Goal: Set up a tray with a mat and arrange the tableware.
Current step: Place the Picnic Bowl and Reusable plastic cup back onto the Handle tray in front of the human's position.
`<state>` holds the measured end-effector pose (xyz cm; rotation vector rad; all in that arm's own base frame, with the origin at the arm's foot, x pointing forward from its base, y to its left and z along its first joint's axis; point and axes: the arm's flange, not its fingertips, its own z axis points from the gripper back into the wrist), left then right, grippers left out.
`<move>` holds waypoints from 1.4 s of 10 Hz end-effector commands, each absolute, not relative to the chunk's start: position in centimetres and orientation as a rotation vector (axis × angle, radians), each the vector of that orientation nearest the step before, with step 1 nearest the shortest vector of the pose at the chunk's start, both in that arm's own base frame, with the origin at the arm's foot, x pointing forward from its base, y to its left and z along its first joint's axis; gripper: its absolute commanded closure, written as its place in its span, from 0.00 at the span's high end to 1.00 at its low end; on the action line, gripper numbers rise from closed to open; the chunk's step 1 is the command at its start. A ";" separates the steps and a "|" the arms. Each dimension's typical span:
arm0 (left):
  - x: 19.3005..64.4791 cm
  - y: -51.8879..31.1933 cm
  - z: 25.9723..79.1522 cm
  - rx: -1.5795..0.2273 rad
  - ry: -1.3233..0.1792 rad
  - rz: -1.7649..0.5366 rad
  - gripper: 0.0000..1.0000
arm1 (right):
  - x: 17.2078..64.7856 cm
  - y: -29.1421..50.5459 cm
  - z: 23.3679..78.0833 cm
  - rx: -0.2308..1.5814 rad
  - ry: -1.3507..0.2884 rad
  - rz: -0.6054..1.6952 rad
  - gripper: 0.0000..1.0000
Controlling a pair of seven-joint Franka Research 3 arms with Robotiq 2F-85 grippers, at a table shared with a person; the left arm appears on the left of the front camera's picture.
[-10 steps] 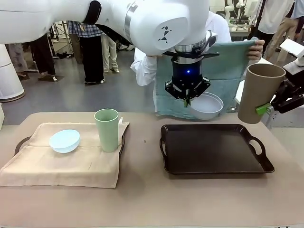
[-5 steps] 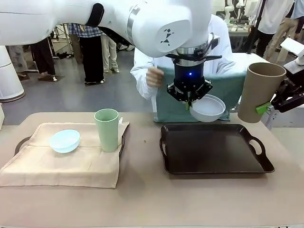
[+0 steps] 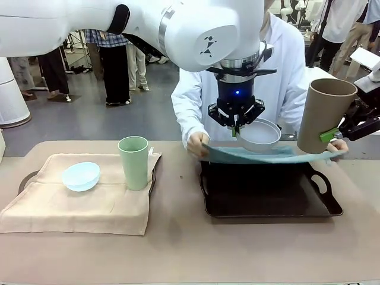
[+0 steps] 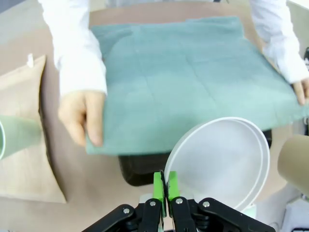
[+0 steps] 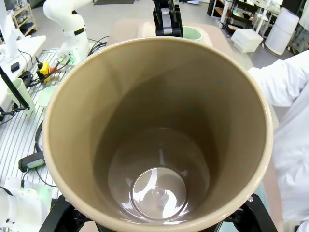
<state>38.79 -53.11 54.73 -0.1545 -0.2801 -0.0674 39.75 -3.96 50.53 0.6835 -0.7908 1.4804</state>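
A person holds a teal mat (image 3: 267,155) flat just above the black tray (image 3: 267,202), one hand (image 3: 196,144) at each side. My left gripper (image 3: 236,127) hangs over it, shut on the rim of the whitish-grey bowl (image 3: 259,133). In the left wrist view the green pads (image 4: 159,182) pinch the bowl (image 4: 222,162) edge, with the mat (image 4: 188,82) spread below. At the right, my right gripper (image 3: 329,135) is shut on the tan-brown tumbler (image 3: 323,116), held upright in the air; its inside (image 5: 159,130) faces the right wrist camera.
A second tray under a beige mat (image 3: 83,202) lies at the left, carrying the light blue bowl (image 3: 80,176) and the pale green tumbler (image 3: 133,161). The person leans in from the far side. The near table strip (image 3: 190,249) is bare.
The person brought the teal mat down from hanging upright to flat over the black tray. My left gripper with the bowl did not move; the right arm stayed put.
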 end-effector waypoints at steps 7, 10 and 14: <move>38.8 -53.0 54.9 -0.157 -0.278 -0.077 0.00 | 39.6 -3.9 50.7 0.681 -0.792 1.489 0.43; 38.8 -53.0 54.9 -0.157 -0.278 -0.077 0.00 | 39.6 -3.9 50.7 0.681 -0.792 1.489 0.43; 38.8 -53.0 54.9 -0.157 -0.278 -0.077 0.00 | 39.6 -3.9 50.7 0.681 -0.792 1.489 0.43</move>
